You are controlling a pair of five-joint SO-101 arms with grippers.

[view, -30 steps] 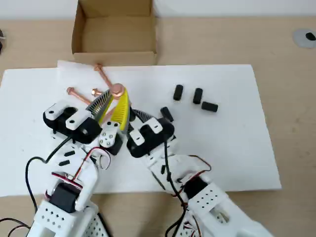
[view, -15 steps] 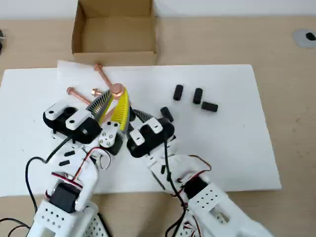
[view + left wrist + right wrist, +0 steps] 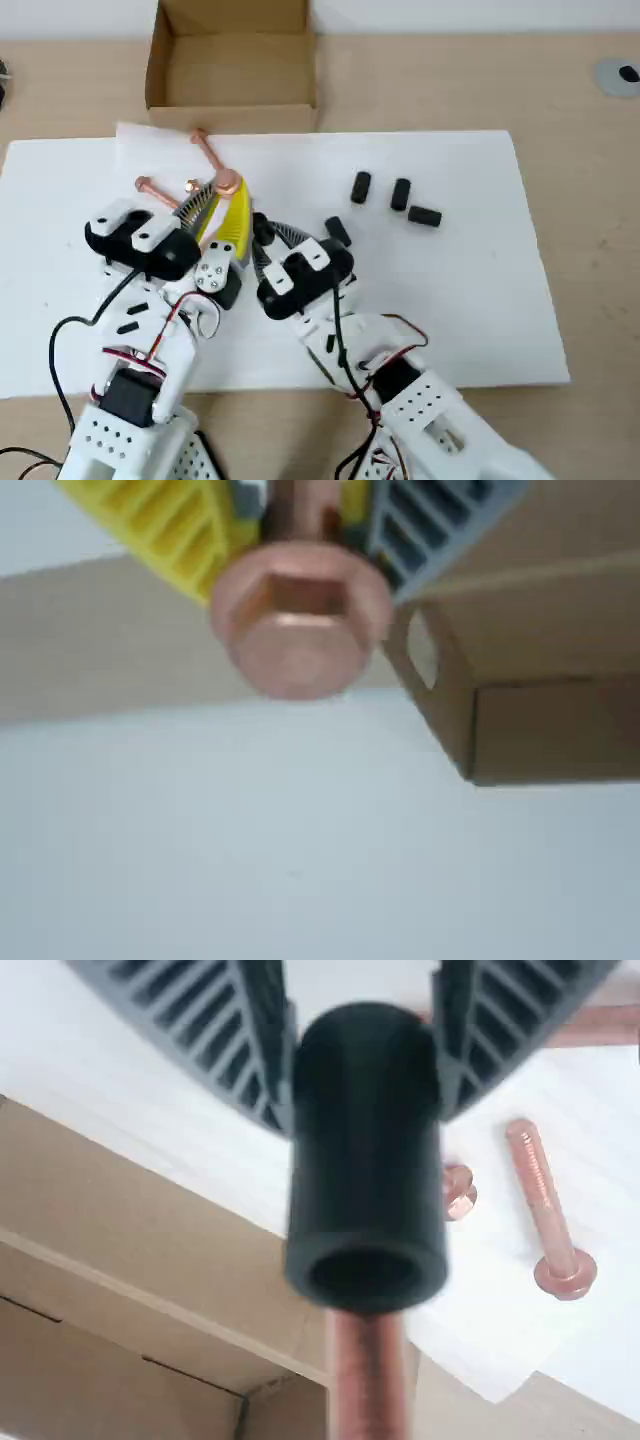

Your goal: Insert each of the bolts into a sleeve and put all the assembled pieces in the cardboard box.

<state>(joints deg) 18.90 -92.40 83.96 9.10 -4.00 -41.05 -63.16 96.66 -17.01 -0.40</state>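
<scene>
My left gripper (image 3: 224,198), with one yellow and one grey finger, is shut on a copper bolt (image 3: 229,185). Its hex head (image 3: 300,630) faces the left wrist camera. Just to its right, my right gripper (image 3: 262,234) is shut on a black sleeve (image 3: 365,1150) held between dark fingers. A copper shaft (image 3: 365,1380) sits right at the sleeve's open end; I cannot tell whether it enters. Three loose bolts (image 3: 205,148) (image 3: 150,187) (image 3: 192,186) lie on the white sheet. The open cardboard box (image 3: 232,100) stands at the back left.
Three black sleeves (image 3: 361,186) (image 3: 400,193) (image 3: 424,215) lie in a row right of centre, and another sleeve (image 3: 338,231) lies beside the right arm. The white sheet (image 3: 460,300) covers most of the wooden table. A grey disc (image 3: 618,75) sits at the far right.
The left gripper has shifted a little to the left with the bolt. The tip of the right gripper with its sleeve now shows beside it.
</scene>
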